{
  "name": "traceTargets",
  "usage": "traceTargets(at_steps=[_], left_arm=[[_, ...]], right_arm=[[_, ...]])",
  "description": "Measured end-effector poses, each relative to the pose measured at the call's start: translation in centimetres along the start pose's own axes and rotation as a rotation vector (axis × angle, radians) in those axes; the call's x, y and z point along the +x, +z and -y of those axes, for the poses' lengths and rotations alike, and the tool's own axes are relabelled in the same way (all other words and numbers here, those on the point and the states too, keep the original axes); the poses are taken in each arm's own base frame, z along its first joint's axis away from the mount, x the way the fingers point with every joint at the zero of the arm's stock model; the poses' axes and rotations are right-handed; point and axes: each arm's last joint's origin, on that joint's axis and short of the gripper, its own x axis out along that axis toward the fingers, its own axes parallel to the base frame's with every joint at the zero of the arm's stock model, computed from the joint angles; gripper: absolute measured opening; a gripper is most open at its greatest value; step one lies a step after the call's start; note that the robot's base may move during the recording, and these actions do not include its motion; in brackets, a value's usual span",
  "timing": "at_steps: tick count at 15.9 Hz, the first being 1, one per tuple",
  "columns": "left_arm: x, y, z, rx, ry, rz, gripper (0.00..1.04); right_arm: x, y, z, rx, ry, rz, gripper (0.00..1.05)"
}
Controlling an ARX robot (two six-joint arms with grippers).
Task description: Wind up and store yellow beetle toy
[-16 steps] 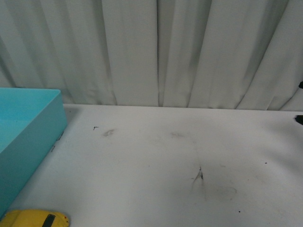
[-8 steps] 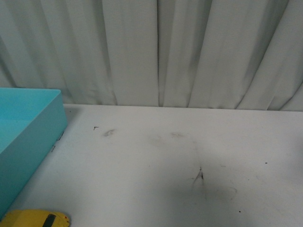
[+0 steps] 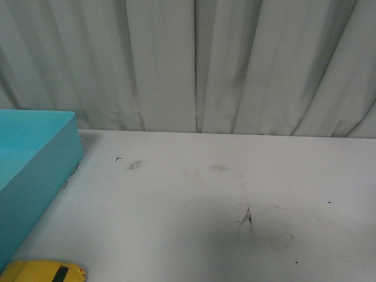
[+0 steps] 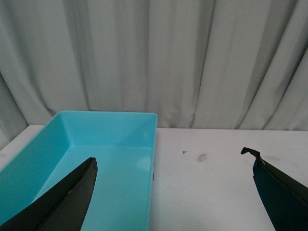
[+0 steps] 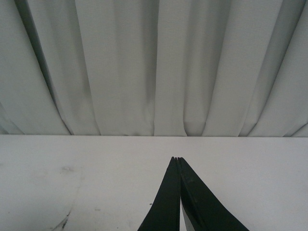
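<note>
The yellow beetle toy [image 3: 42, 272] sat at the near left of the white table [image 3: 194, 200], just outside the turquoise bin [image 3: 41, 170] and not yet stored, while the left gripper [image 4: 169, 157] gaped wide and the right gripper [image 5: 176, 160] was pinched together, both holding nothing.

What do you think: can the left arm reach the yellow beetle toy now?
Probably yes. The yellow beetle toy sits uncovered on the table beside the blue bin, and the left end effector is open; its wrist view misses the toy.
</note>
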Motion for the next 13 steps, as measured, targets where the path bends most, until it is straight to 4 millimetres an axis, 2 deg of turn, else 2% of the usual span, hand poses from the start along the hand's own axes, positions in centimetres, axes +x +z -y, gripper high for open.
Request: traceTargets(at_steps=[6, 13], left_arm=[[0.0, 0.0, 0.0, 0.000, 0.000, 0.000, 0.98], [0.0, 0.0, 0.0, 0.000, 0.000, 0.000, 0.98]], right_arm=[[-2.2, 0.3, 0.0, 0.000, 0.000, 0.010, 0.02], [-3.9, 0.7, 0.0, 0.000, 0.000, 0.026, 0.02]])
